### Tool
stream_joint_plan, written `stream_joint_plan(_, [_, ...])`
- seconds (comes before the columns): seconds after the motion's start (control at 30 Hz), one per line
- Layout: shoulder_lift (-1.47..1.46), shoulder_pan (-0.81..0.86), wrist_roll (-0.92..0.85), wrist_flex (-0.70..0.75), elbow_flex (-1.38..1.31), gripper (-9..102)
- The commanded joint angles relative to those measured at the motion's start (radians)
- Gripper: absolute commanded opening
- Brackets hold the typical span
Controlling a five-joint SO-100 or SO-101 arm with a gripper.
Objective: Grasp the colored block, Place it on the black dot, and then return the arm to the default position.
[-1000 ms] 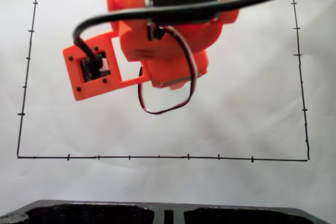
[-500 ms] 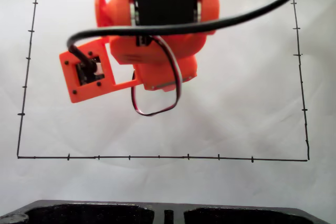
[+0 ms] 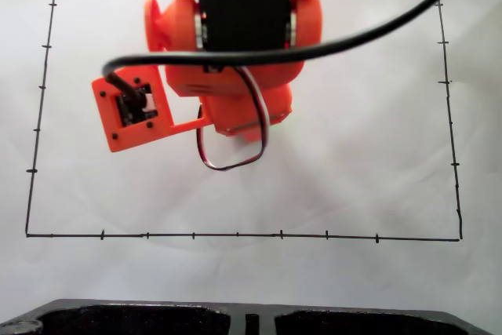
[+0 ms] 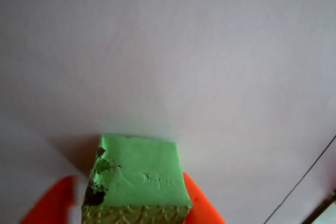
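Green colored block (image 4: 137, 174) sits between your end effector's (image 4: 134, 203) opening orange fingers (image 4: 202, 203), on white paper (image 4: 168, 51). Release step underway; next you must let go fully and return the arm to its default position.

White paper (image 3: 369, 170), black border lines (image 3: 235, 234).

Fixed view looking down on white paper (image 3: 369, 170), wrist view close above, seemingly the same sheet

Orange printed arm (image 3: 235, 60) with black servo (image 3: 243, 17) and looping black cable (image 3: 314, 45)
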Motion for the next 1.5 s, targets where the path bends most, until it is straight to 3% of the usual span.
stream_joint_plan(0.0, [0.032,0.011,-0.017,0.005,0.003,31])
stream_joint_plan(0.33, [0.198,0.029,-0.058,0.127,0.014,41])
stream_joint_plan(0.73, [0.635,0.135,-0.235,0.187,0.147,38])
stream_joint_plan(1.03, [0.965,0.190,-0.255,0.224,0.298,21])
stream_joint_plan(1.3, [1.330,0.232,-0.282,0.156,0.551,0])
stream_joint_plan(1.47, [1.500,0.245,-0.253,0.170,0.689,0])
